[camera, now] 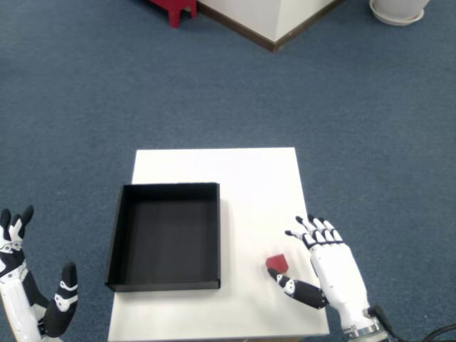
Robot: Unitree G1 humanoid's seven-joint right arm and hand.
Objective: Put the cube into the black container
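A small red cube (277,263) lies on the white table (242,185), to the right of the black container (165,236). My right hand (326,271) rests at the table's front right corner, just right of the cube. Its fingers (311,232) are spread and its thumb tip (279,280) touches or nearly touches the cube's near side. No finger presses the cube from the far side. The container is a shallow open box with nothing inside.
The left hand (28,306) hangs open off the table's front left corner. Blue carpet surrounds the table. A red object (173,8) and a white wall corner (274,21) stand far behind, and a white base (396,10) sits at the top right.
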